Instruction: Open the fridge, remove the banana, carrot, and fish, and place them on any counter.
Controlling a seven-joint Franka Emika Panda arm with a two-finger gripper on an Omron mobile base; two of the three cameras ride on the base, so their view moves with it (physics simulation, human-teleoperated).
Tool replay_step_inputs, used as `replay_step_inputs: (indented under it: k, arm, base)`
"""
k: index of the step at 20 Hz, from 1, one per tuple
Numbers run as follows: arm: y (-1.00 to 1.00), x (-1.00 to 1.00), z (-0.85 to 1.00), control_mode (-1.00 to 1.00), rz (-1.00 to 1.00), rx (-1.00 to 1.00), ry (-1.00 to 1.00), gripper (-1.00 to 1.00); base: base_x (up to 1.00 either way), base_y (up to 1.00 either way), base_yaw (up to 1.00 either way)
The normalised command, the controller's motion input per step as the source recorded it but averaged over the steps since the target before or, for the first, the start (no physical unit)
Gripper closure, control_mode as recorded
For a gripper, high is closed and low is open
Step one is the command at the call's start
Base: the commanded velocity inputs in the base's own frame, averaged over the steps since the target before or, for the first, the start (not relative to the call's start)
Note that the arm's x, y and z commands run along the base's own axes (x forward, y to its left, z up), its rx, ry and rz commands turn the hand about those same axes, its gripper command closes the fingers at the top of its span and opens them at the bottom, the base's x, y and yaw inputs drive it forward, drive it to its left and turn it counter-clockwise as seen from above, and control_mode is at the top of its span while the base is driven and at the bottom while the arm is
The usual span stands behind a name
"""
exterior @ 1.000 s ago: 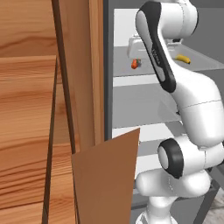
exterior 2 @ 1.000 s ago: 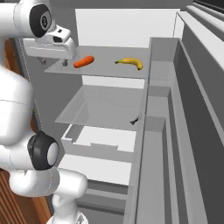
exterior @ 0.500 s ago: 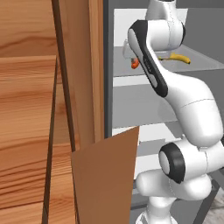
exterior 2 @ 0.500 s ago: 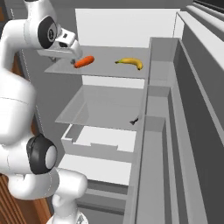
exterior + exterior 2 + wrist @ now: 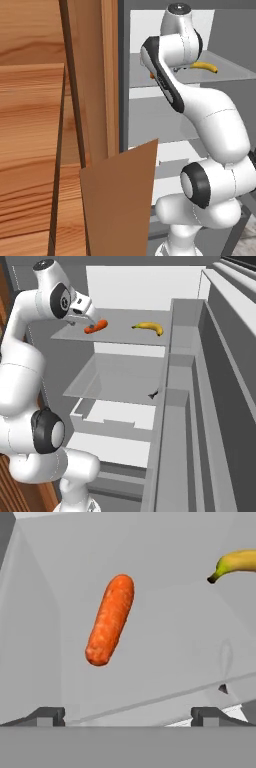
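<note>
With the tall grey fridge standing open, the white arm's two-finger gripper hangs jaws spread wide and empty just above the stubby orange-red carrot on the top grey shelf, the curved yellow banana lying nearby on it and the small dark fish one shelf lower.

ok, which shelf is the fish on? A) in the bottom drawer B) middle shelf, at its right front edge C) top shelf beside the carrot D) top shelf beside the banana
B: the fish is a small dark shape at the right front edge of the middle shelf, one level below the carrot and banana.
</note>
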Motion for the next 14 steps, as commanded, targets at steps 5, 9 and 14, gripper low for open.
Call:
replay_step_inputs:
  k: [5,9,14]
  arm:
    - [0.00,0.34,-0.18,-1.00,-0.07,0.00,0.00,-1.00]
    - [-0.06,0.02,-0.42,-1.00,-0.05,0.00,0.00,-1.00]
    - [-0.06,-0.05,-0.11,-1.00,-0.03,0.00,-0.05,-1.00]
  base:
    - [0.00,0.00,0.00]
    - [0.00,0.00,0.00]
    - [0.00,0.00,0.00]
